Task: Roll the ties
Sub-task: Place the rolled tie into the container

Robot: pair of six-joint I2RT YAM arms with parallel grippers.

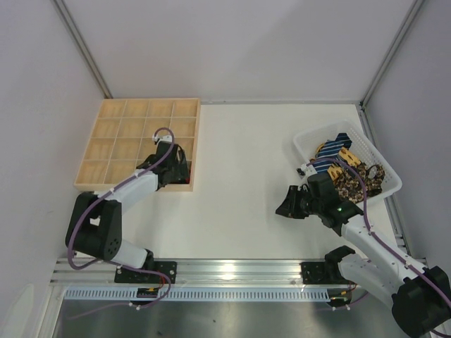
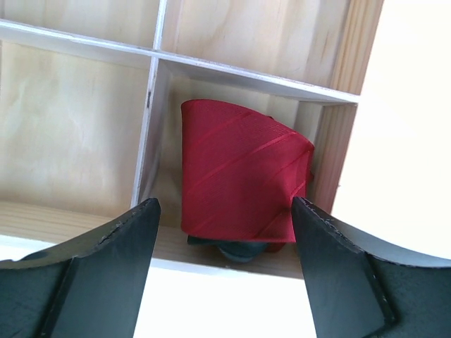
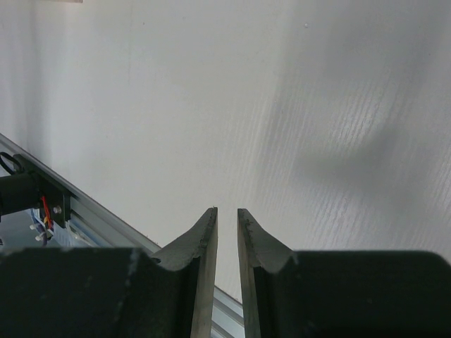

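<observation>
Left gripper (image 2: 225, 232) stands with its jaws spread wide on either side of a rolled red tie (image 2: 243, 179), touching neither flank; the roll sits upright in a corner cell of the wooden divider tray (image 1: 113, 116), its walls apparently there to stop the fabric from unwinding; the wide spread suggests a release rather than a grasp. Right gripper (image 3: 227, 215), fingers nearly together with only a slim gap and nothing between them, hangs over bare white table (image 1: 239, 183) between the tray and the white basket (image 1: 310, 141); that basket, at the table's right side, holds the remaining ties (image 1: 349, 165), navy striped, mustard and speckled, loosely heaped and seemingly awaiting their turn.
</observation>
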